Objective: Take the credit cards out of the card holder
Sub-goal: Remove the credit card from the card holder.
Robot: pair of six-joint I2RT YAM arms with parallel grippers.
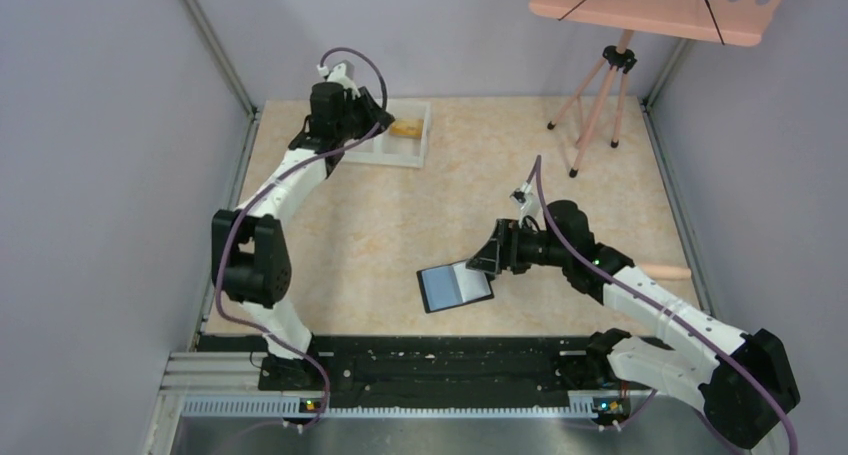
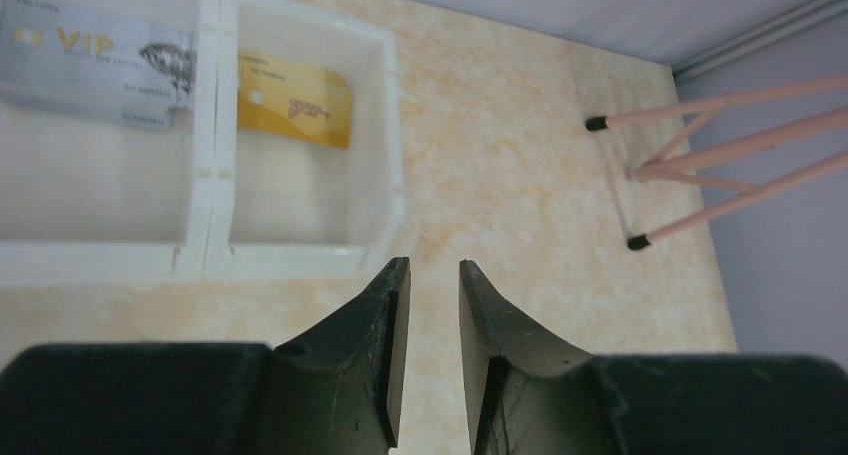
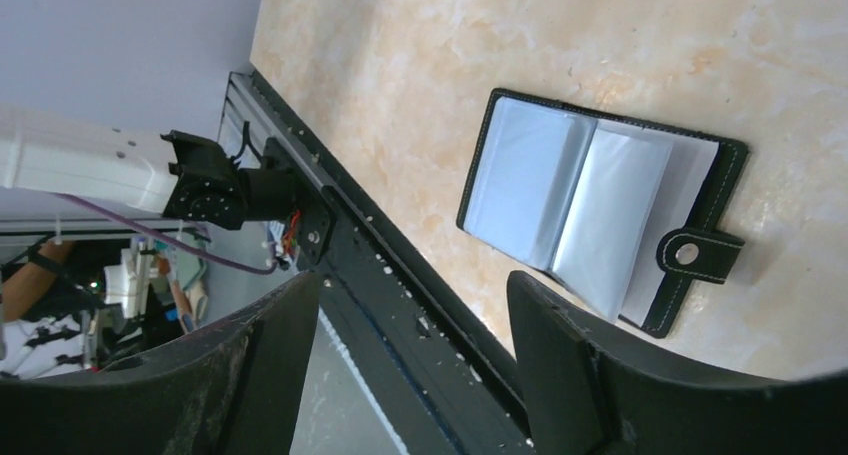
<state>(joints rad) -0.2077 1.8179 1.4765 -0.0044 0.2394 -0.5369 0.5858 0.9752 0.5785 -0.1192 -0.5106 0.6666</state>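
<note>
The black card holder [image 1: 455, 287] lies open on the table near the front rail, and the right wrist view shows its pale clear sleeves [image 3: 600, 215] and a snap strap [image 3: 690, 253]. My right gripper [image 1: 484, 258] hovers at its right edge, open, with nothing between the fingers [image 3: 415, 285]. Two credit cards lie in the white two-compartment tray [image 2: 210, 260]: a silver VIP card [image 2: 95, 63] in the left compartment and a gold card [image 2: 295, 102] in the right one. My left gripper [image 2: 433, 275] hangs just off the tray's corner [image 1: 372, 115], its fingers a narrow gap apart and holding nothing.
A pink tripod stand [image 1: 600, 105] stands at the back right, and its feet [image 2: 640, 240] show in the left wrist view. The black base rail [image 1: 430, 360] runs along the near table edge. Grey walls close in the table on the left, back and right.
</note>
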